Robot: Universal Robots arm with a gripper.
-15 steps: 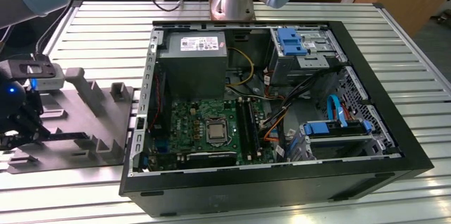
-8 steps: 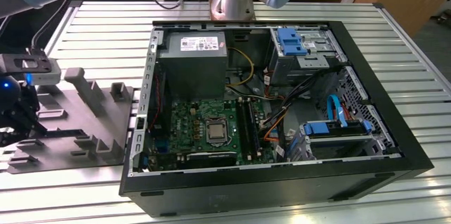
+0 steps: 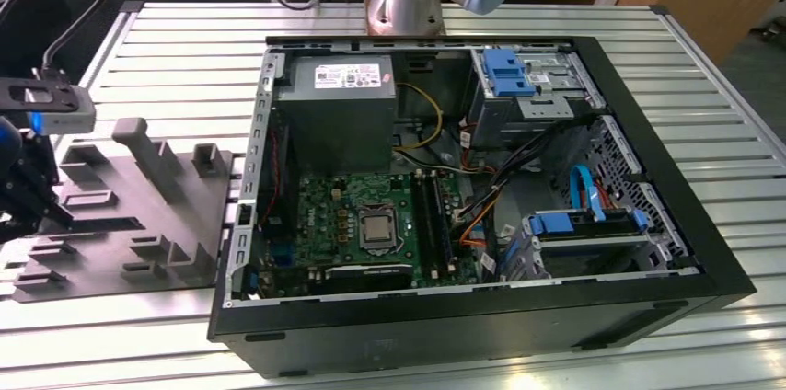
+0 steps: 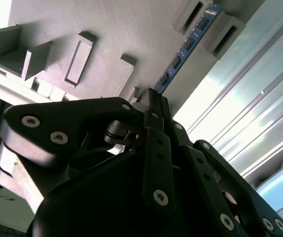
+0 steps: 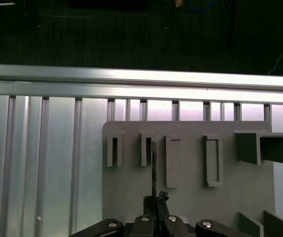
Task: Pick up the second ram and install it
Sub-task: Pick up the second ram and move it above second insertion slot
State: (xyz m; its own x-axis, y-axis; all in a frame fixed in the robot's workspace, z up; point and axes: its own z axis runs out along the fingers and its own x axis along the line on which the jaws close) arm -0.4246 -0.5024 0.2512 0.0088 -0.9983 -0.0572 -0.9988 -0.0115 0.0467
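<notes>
Ribbed silver aluminium made up the worktop point(image 3: 687, 68), which carried an open black computer tower case point(image 3: 491, 339) laid on its side so that its green motherboard point(image 3: 331, 215) faced upward for access. Just beside the case, towards the exterior view's left, lay a grey moulded plastic fixture tray point(image 3: 135, 234) with raised slotted blocks. The second ram point(image 4: 187, 44), a long thin dark circuit strip with bluish-black chips, was held in the gripper's fingers, clear above those blocks. The black multi-link end effector point(image 4: 151, 96) hung over the tray with its jaws drawn narrow, apparently pinched on the strip's near end. In the first wrist view the strip ran edge-on out from the fingertips above the tray. The strip was held above the tray, well apart from the motherboard, so installation looked not yet begun.
</notes>
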